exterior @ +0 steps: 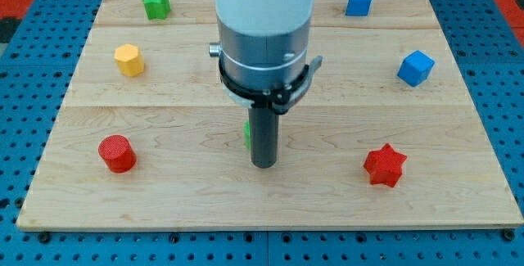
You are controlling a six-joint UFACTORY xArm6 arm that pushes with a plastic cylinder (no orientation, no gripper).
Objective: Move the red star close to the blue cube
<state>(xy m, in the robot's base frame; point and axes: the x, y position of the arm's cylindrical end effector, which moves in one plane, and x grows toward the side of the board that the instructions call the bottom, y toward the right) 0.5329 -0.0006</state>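
The red star (385, 165) lies at the lower right of the wooden board (164, 200). The blue cube (416, 68) sits at the right, above the star and a little to its right. My tip (263, 165) rests on the board near the middle, well to the left of the red star and at about its height in the view. A green block (246, 134) is mostly hidden behind the rod, just left of it.
A second blue block (358, 2) sits at the top right. A green star (155, 4) is at the top left, a yellow hexagon block (128, 60) below it, and a red cylinder (116, 153) at the lower left.
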